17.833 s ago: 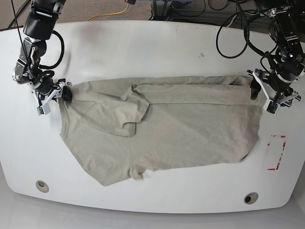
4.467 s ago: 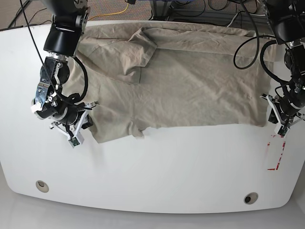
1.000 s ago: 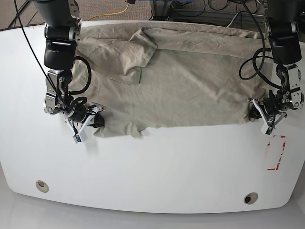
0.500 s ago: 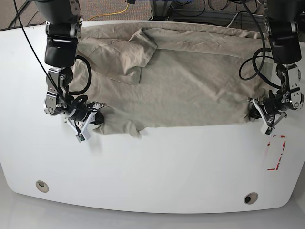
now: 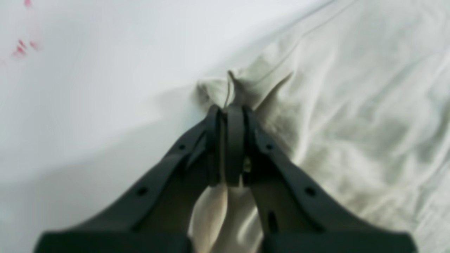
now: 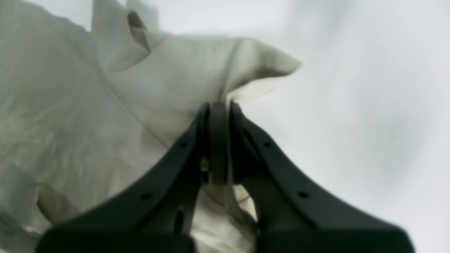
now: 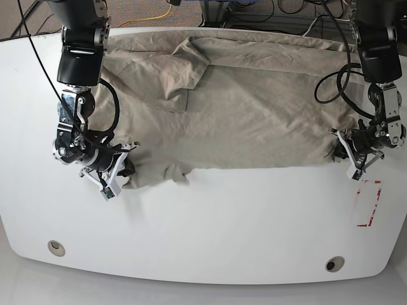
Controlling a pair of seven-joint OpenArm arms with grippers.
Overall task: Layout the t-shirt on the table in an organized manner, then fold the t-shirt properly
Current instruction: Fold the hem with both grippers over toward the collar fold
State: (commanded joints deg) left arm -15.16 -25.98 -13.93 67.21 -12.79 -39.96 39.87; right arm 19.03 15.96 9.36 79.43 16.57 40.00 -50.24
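Base view: showing t-shirt [image 7: 254, 114] on table [image 7: 210, 235], centre toward 12 o'clock; grippers at its near corners, 8 and 4 o'clock.
Left wrist: left gripper [image 5: 225, 112] pinched on cloth.
Right wrist: right gripper [image 6: 226, 107] pinched on cloth.

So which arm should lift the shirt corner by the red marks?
Probably the left: its gripper pinches the shirt there, while the right gripper pinches the far side.
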